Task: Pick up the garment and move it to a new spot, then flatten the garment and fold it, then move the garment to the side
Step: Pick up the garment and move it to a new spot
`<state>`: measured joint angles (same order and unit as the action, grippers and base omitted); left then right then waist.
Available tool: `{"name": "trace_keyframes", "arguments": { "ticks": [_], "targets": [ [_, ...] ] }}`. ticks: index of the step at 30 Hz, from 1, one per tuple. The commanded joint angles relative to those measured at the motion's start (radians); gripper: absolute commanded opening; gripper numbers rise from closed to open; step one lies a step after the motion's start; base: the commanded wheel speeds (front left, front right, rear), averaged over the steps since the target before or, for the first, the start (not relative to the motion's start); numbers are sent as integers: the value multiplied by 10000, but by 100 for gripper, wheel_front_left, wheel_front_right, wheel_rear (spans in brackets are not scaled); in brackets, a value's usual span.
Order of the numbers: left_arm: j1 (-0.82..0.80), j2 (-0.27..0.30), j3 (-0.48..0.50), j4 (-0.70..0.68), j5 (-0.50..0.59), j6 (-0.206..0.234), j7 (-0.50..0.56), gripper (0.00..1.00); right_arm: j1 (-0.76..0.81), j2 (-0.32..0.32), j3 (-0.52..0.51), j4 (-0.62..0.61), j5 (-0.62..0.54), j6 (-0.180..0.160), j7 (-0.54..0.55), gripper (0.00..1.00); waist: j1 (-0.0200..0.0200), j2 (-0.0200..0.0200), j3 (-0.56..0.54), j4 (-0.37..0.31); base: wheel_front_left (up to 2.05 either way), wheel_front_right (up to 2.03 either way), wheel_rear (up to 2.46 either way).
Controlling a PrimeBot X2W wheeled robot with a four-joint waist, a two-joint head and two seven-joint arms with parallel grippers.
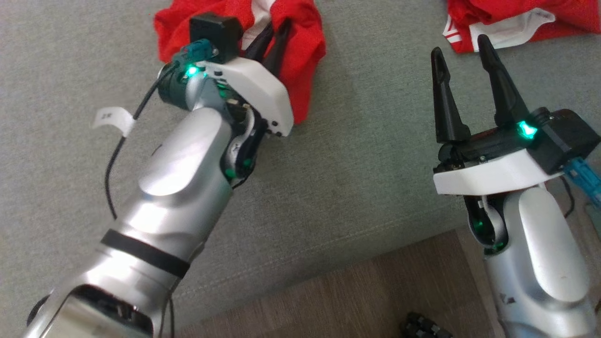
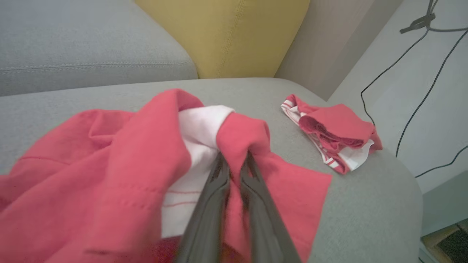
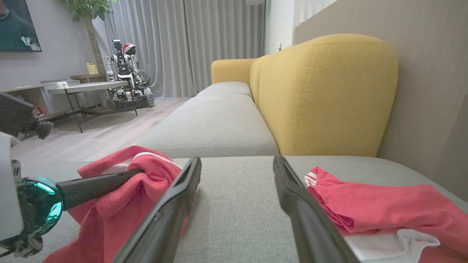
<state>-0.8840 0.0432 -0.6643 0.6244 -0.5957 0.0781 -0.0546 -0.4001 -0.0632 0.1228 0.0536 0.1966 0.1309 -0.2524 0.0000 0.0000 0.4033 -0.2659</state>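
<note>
The grey seat (image 1: 357,155) of a sofa takes most of the head view, and a strip of wooden floor (image 1: 357,291) shows at its near edge. In the right wrist view the room opens on the left: a low table (image 3: 84,87), another robot (image 3: 126,73) behind it, then pale curtains (image 3: 204,36), then the yellow back (image 3: 329,95) of the sofa against a wall. The garment (image 1: 305,42), red with some white, lies crumpled on the far left part of the seat. A second garment (image 1: 516,14), also red and white, lies on the far right part, well apart from the first one. The left arm reaches from the lower left diagonally up over the seat, and the left gripper (image 1: 276,40) has its fingers pressed together on a bunched fold of the garment, where red cloth meets white. The right arm stands at the lower right, its forearm nearly upright in the head view. The right gripper (image 1: 460,47) holds its fingers wide apart with nothing in them, pointing over bare seat between the two garments, its tips near the second garment but not touching it.
</note>
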Motion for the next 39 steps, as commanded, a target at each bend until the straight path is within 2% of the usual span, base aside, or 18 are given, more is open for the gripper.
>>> {"name": "trace_keyframes", "arguments": {
  "ticks": [1,4,5,12,17,22,23,24,28,31,34,39],
  "targets": [
    [-602,74,-45,-357,-271,242,-378,0,-126,129,206,-348,88,-2,-92,100,0,0,-16,-56,0,0,0],
    [-865,72,-655,-291,-778,569,-847,0,-128,129,235,-335,121,-2,-93,100,0,0,-60,-74,0,0,0],
    [-1003,72,-1079,-253,-1120,650,-1062,100,-123,129,243,-321,128,-2,-93,100,0,0,-81,-50,0,0,0],
    [-1365,71,-2013,4,-2063,717,-1590,100,-97,129,194,-240,45,-2,-93,100,0,0,-230,277,0,0,0],
    [-1637,78,-1785,179,-2078,803,-1992,100,-80,129,33,-215,-123,-2,-93,100,0,0,-444,711,0,0,0],
    [-1259,697,-568,-610,-1258,856,-2066,100,18,129,-154,-98,-361,-2,-93,100,0,0,-792,1248,0,0,0],
    [-729,1052,6,-1200,-809,842,-2068,100,88,129,-248,-50,-455,-2,-93,100,0,0,-914,1465,0,0,0],
    [-729,1052,6,-1200,-809,842,-2068,100,88,129,-248,-50,-455,-2,-93,100,0,0,-914,1465,0,0,0],
    [706,1634,1131,-2413,-46,648,-2070,100,290,129,-423,102,-607,-2,-93,100,0,0,-1093,1846,0,0,0],
    [1933,1813,1926,-3248,473,453,-2070,100,436,129,-492,268,-662,-2,-93,100,0,0,-1208,2071,0,0,0],
    [3167,1755,2768,-4028,1014,250,-2071,100,550,129,-488,461,-680,-2,-93,100,0,0,-1315,2230,0,0,0],
    [5051,972,4207,-5008,1816,-330,-2071,100,736,130,-502,800,-714,-2,-93,100,0,0,-1468,2508,0,0,0]
  ]
}}
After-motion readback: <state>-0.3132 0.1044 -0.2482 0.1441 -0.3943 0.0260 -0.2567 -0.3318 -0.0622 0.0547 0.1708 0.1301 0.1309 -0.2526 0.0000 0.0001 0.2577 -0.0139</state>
